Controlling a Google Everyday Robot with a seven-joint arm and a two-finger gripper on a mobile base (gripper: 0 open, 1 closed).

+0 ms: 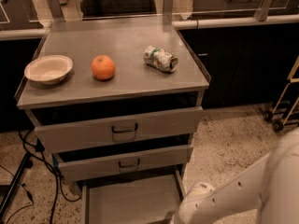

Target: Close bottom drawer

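Bottom drawer (131, 200): lowest of three, pulled well out, bare tray showing, front panel below the frame edge. Arm (219, 200): white, low at the tray's right front corner; the pincer is out of view past the bottom edge, so its state cannot be told. Step, as judged: approach to the drawer front; next, press the panel straight inward. Middle drawer (126, 164), top drawer (121, 129): slightly ajar. Counter (117, 36): bowl (48, 69), orange (103, 67), can (160, 59) on its side.
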